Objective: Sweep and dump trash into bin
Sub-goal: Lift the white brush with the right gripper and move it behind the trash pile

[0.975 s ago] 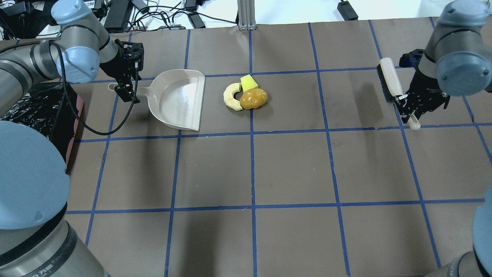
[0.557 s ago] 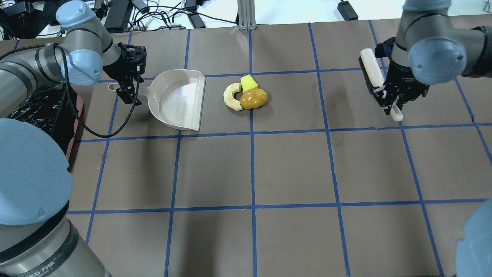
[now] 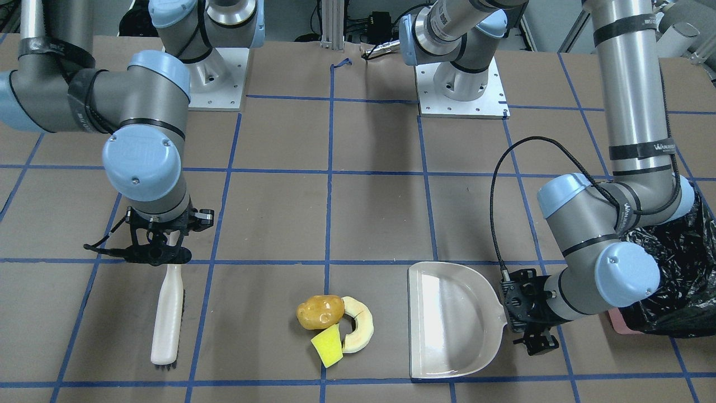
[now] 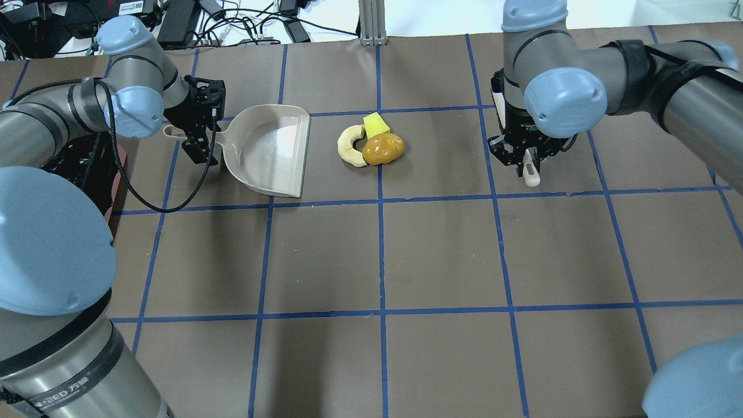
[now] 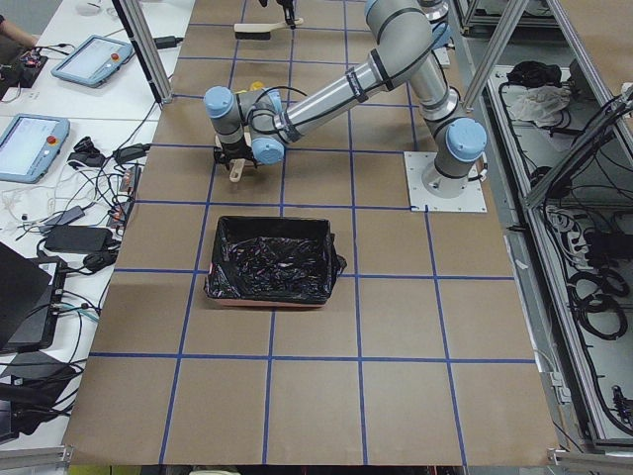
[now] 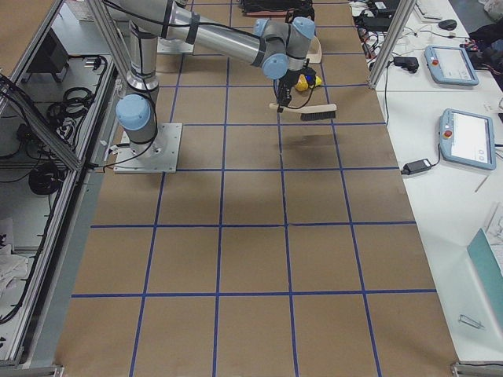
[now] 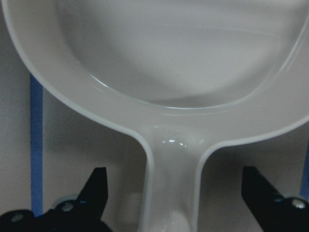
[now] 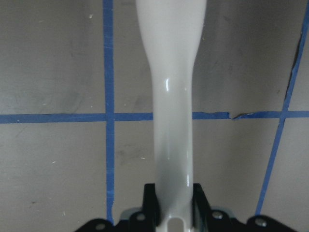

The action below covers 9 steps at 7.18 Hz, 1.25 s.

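The trash lies together mid-table: a golden-brown potato lump (image 4: 383, 149), a cream ring slice (image 4: 350, 146) and a yellow wedge (image 4: 376, 123). The cream dustpan (image 4: 267, 151) lies just left of them, its mouth facing them. My left gripper (image 4: 200, 136) is open and straddles the dustpan handle (image 7: 171, 183), its fingers (image 7: 96, 188) well apart from it. My right gripper (image 4: 525, 159) is shut on the cream brush handle (image 8: 174, 121) and holds the brush (image 3: 168, 313) right of the trash. The black-lined bin (image 3: 677, 268) stands on the table's left side.
The table (image 4: 441, 255) is brown with a blue tape grid. The bin's pink base (image 3: 618, 322) sits close behind the left arm's elbow. Cables and power bricks (image 4: 244, 26) lie beyond the far edge. The arm bases (image 3: 461, 92) are bolted at the robot's side.
My right arm has carried the brush leftward toward the trash. My left gripper has lowered slightly over the dustpan handle. Trash and dustpan have not moved.
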Each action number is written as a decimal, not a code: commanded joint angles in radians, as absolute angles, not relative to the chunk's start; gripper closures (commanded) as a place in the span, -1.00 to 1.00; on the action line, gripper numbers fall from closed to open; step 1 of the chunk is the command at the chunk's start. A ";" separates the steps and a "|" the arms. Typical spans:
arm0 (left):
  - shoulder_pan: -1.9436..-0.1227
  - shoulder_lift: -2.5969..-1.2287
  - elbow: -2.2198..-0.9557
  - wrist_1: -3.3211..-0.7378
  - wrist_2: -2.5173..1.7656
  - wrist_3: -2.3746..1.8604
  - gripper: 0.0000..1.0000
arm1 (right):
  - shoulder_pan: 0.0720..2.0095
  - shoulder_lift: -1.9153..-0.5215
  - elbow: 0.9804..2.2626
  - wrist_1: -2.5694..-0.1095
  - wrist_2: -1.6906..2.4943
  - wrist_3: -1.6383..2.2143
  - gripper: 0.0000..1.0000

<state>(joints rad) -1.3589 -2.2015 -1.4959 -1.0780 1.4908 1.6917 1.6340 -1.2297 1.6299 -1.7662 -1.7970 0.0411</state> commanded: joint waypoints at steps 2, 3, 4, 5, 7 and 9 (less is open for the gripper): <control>-1.376 -2.215 -1.497 -1.075 1.476 1.687 -0.97 | 1.741 -1.149 1.522 -1.669 -1.804 0.194 0.94; -1.377 -2.206 -1.499 -1.077 1.477 1.690 -0.73 | 1.755 -1.144 1.522 -1.669 -1.793 0.234 0.94; -1.381 -2.188 -1.514 -1.077 1.485 1.693 -0.39 | 1.775 -1.138 1.520 -1.672 -1.792 0.262 0.94; -1.384 -2.186 -1.520 -1.075 1.488 1.728 0.03 | 1.796 -1.125 1.520 -1.680 -1.790 0.282 0.95; -1.388 -2.180 -1.522 -1.069 1.491 1.740 0.89 | 1.845 -1.091 1.497 -1.681 -1.789 0.360 0.95; -1.391 -2.178 -1.522 -1.068 1.490 1.743 1.00 | 1.887 -1.063 1.477 -1.681 -1.775 0.431 0.95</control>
